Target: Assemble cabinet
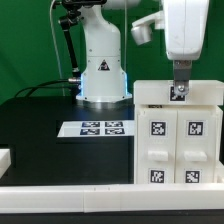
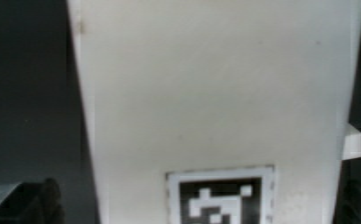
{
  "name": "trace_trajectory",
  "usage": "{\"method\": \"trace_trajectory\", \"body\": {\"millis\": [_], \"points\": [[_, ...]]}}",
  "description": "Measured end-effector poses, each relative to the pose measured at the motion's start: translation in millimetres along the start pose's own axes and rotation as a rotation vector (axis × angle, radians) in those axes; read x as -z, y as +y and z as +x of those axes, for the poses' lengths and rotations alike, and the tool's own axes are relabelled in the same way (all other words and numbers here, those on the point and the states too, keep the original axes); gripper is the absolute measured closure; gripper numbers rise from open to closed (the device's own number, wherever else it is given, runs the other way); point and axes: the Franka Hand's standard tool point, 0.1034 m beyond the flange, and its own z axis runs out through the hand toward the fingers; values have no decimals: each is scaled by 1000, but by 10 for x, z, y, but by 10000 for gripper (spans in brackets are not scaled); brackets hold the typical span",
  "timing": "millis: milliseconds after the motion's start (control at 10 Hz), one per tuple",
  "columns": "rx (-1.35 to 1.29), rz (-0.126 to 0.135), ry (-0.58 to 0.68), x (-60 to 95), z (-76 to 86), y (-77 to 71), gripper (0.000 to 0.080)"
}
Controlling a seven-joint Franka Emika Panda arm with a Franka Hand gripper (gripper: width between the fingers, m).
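No legible text anywhere.

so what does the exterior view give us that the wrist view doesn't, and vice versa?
Exterior only: the whole scene. The cabinet stands at the exterior view's right on the black table, with four tags on its front. The marker board lies flat beside it, and the gripper sits at the cabinet's top edge. It is open.

Wrist only: a close-up of one white panel filling the frame, one tag at its edge.

Both: white cabinet surface with a black-and-white tag.
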Motion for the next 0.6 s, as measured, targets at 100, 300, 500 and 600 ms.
{"method": "trace_trajectory", "body": {"millis": [100, 300, 500, 600], "points": [[-4, 3, -2, -20, -10, -4, 3], [-17, 4, -2, -22, -18, 0, 223], [-19, 4, -2, -23, -22, 1, 242], [-59, 4, -2, -23, -22, 1, 242]]}}
